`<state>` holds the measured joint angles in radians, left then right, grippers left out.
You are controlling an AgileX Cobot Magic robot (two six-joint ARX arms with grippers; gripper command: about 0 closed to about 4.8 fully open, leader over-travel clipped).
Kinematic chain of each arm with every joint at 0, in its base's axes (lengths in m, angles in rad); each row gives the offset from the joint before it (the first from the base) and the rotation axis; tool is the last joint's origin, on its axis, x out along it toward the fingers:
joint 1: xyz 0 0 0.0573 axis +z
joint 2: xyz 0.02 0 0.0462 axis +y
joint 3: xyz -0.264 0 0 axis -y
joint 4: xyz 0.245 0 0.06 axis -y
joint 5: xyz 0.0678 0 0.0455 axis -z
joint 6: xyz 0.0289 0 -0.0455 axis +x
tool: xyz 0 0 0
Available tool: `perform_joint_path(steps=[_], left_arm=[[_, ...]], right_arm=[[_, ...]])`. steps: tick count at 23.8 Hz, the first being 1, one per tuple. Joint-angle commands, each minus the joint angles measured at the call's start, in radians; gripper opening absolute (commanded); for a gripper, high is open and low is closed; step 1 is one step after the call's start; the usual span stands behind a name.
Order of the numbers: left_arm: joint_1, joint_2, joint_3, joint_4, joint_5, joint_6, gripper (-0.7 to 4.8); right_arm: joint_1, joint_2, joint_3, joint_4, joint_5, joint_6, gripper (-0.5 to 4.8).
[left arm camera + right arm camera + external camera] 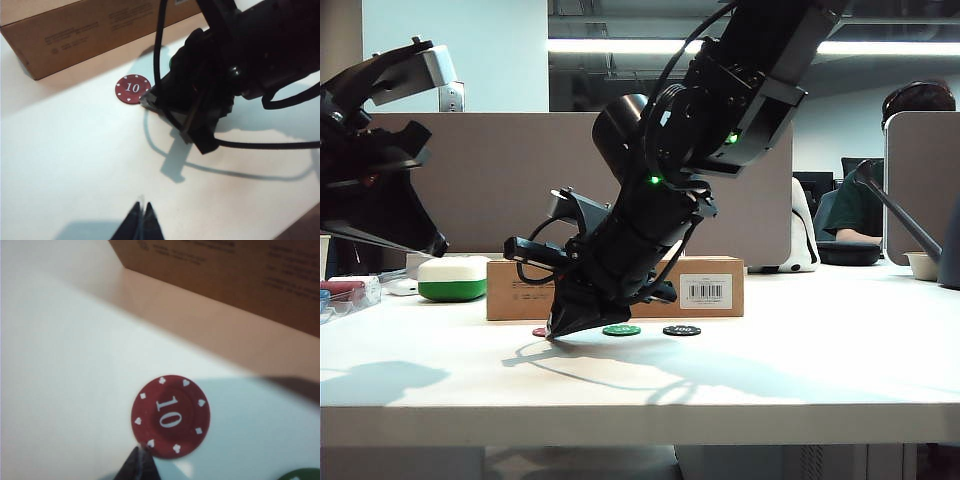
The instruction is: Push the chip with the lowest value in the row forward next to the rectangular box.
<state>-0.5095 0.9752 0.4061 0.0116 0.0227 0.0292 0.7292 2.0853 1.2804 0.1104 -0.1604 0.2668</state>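
The dark-red chip (170, 416), marked 10, lies flat on the white table a short way in front of the rectangular box (225, 270). My right gripper (141, 454) is shut, and its tip touches the chip's near edge. In the exterior view this gripper (556, 334) reaches across to the left, beside the chip (539, 331), at the left end of the row with the green chip (621, 330) and the black chip (681, 330). The box (520, 290) stands behind them. My left gripper (141, 211) is shut and empty, held high and well back from the chip (132, 89).
A white-and-green rounded case (452, 278) sits left of the box. A clear plastic container (345, 295) is at the far left edge. The right arm's cable (160, 55) hangs over the table. A white bowl (925, 265) stands at the far right.
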Motion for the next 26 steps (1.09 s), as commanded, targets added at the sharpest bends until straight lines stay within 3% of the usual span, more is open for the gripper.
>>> perform_joint_path(steps=[1,8,15,26], left_arm=[[-0.001,-0.002,0.003,0.013,0.0,0.004,-0.05],[-0.001,-0.002,0.003,0.013,0.0,0.004,-0.05],[-0.001,-0.002,0.003,0.013,0.0,0.004,-0.05],[-0.001,-0.002,0.003,0.013,0.0,0.004,-0.05]], right_arm=[[-0.001,0.011,-0.003,-0.019,0.013,-0.006,-0.06],[0.001,0.019,0.017,-0.007,0.013,-0.006,-0.06],[0.001,0.086,0.154,-0.116,0.018,-0.01,-0.06],[0.001,0.085,0.156,-0.196,0.059,-0.029,-0.06]])
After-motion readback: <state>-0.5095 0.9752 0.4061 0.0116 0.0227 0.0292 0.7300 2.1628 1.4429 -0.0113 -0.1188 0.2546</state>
